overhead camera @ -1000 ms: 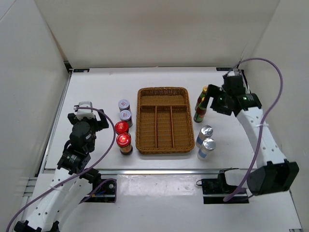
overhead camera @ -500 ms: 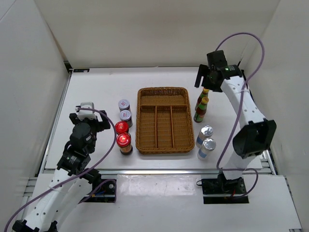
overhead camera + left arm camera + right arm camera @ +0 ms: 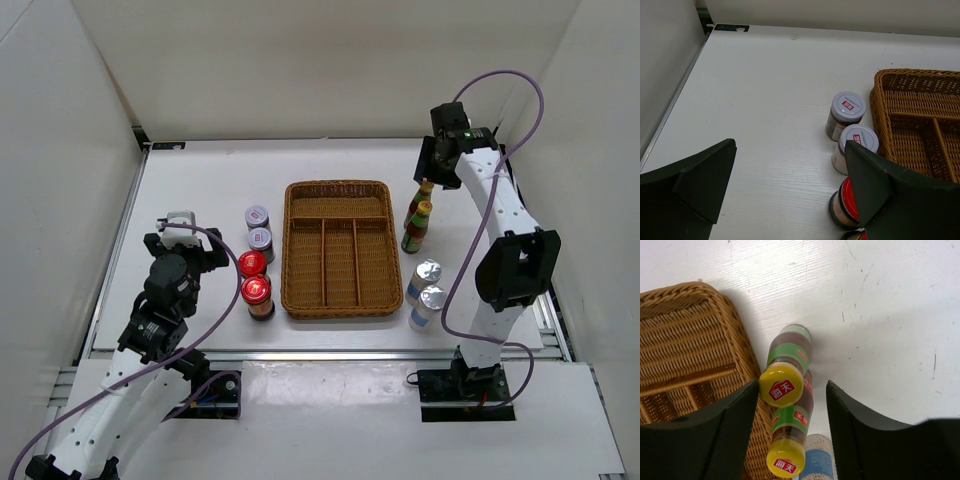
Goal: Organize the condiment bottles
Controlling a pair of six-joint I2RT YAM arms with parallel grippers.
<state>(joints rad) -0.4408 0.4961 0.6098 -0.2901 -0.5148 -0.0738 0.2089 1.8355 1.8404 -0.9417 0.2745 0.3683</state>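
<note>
Two slim dark bottles with yellow caps (image 3: 424,193) (image 3: 417,228) stand right of the wicker tray (image 3: 338,185). My right gripper (image 3: 433,170) hangs over the far one. In the right wrist view its yellow cap (image 3: 781,385) sits between the fingers (image 3: 732,432), close to the left one, with a gap on the right; the gripper (image 3: 792,387) is open. The second slim bottle (image 3: 787,457) stands just in front of it. Two silver-capped bottles (image 3: 424,276) (image 3: 428,303) stand nearer. Grey-lidded jars (image 3: 848,107) (image 3: 860,140) and red-lidded jars (image 3: 252,264) (image 3: 257,292) line the tray's left side. My left gripper (image 3: 790,165) is open over bare table.
The brown wicker tray (image 3: 920,115) has three long compartments and one cross compartment at the far end, all without bottles. White walls close the table at the back and on both sides. The right arm's cable (image 3: 520,100) loops above the back right corner.
My right arm swung from the right side to above the far slim bottle, and its jaws narrowed around the yellow cap. The left arm and all bottles stayed put.
</note>
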